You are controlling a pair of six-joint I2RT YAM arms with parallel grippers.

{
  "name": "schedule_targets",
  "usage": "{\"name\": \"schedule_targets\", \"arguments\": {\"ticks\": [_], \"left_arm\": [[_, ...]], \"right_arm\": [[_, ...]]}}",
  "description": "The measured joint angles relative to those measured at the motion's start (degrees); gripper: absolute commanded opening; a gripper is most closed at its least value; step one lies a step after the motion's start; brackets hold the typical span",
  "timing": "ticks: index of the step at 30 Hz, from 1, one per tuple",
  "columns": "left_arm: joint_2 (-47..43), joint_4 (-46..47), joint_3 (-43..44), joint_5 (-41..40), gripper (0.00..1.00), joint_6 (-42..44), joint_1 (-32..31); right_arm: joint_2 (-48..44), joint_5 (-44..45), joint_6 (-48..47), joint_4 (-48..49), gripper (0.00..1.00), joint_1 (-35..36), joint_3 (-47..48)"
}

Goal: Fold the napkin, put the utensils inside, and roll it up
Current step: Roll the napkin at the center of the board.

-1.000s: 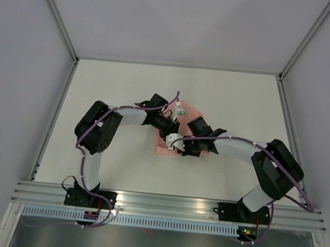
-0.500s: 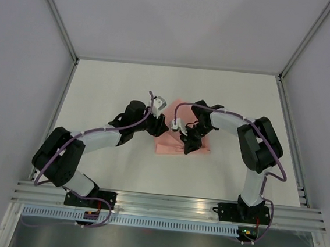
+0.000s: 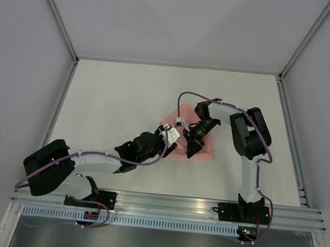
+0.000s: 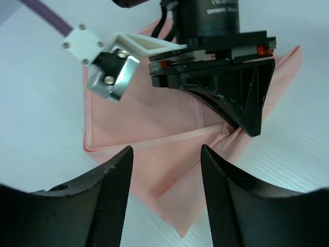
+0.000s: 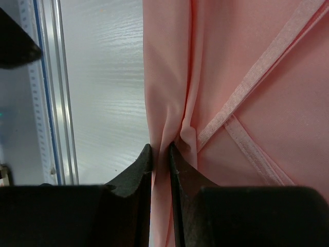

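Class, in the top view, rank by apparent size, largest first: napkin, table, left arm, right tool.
table
left arm
napkin
right tool
The tool covers part of the napkin, so that pair is close.

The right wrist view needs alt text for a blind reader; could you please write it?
The right end effector pinches a fold of the thin, wrinkled salmon-pink cloth napkin between two black fingers; its hem band runs diagonally. White table lies to the left.
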Motion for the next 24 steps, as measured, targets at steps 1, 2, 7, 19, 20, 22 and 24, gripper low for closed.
{"name": "schedule_targets", "arguments": {"ticks": [1, 2, 7, 19, 20, 22, 24], "left_arm": [[0.70, 0.26, 0.11, -0.98, 0.61, 1.14, -1.16], [1.92, 0.46, 0.33, -2.05, 0.61, 2.64, -2.71], [9.97, 0.46, 3.32, -5.53, 0.62, 8.61, -9.16], [20.92, -0.42, 9.46, -4.83, 0.62, 13.42, -13.75], [21.59, -0.63, 9.70, -4.70, 0.61, 13.44, -13.75], [22.86, -0.94, 10.21, -4.13, 0.61, 13.46, -13.75], [24.15, -0.44, 10.75, -3.82, 0.61, 13.60, -13.77]], "right_arm": [[0.44, -0.13, 0.02, -0.92, 0.15, -0.09, 0.20], [0.70, -0.26, 0.02, -1.49, 0.16, -0.17, 0.26], [2.34, -0.76, 0.13, -4.52, 0.15, -0.85, 0.85], [3.65, -1.11, 0.90, -6.99, 0.15, -2.08, 0.94], [3.69, -1.14, 0.92, -7.02, 0.15, -2.10, 0.94], [3.85, -1.33, 1.01, -7.10, 0.15, -2.23, 0.94], [4.02, -1.42, 1.11, -7.32, 0.15, -2.38, 0.96]]}}
